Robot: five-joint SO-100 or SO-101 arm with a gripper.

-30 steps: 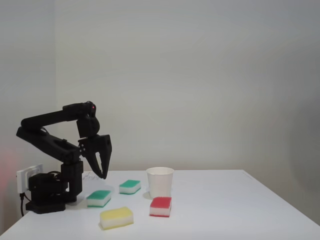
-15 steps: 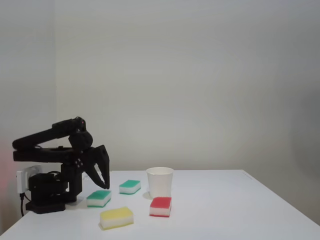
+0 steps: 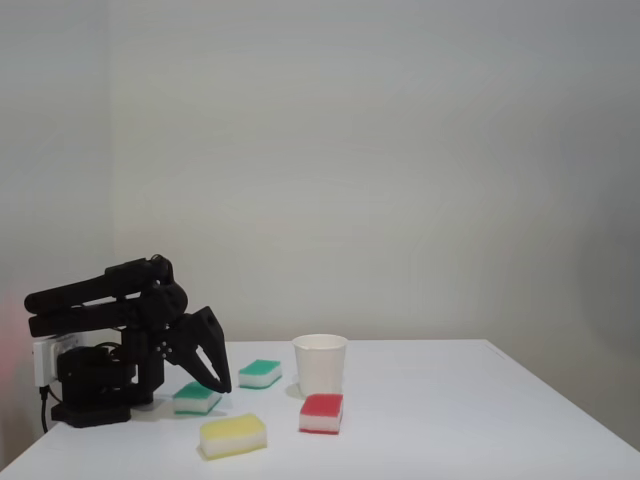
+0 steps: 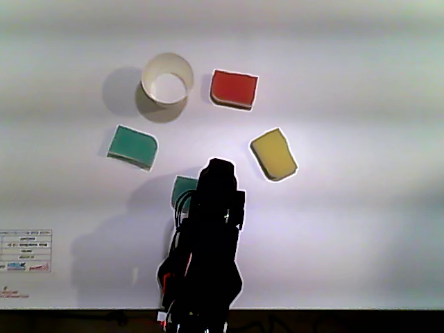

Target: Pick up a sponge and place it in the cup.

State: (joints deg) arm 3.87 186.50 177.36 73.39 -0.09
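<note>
White cup (image 4: pixel 166 78) is sitting empty while the fingers (image 3: pixel 214 372), closed, are reaching over a green sponge (image 3: pixel 194 399); nothing is gripped.

The fingers (image 3: pixel 213 372) hang closed over a green-topped sponge (image 3: pixel 193 398) (near the base) — cup (image 3: pixel 320 364) well apart.

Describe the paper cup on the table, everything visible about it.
The cup is plain white, looks like paper, tapers toward its base and has a rolled rim. It stands upright on the white table, mouth open. From above its inside looks empty. Nothing touches it: in the fixed view the red-topped sponge lies just in front, a teal-topped sponge to its left.
</note>
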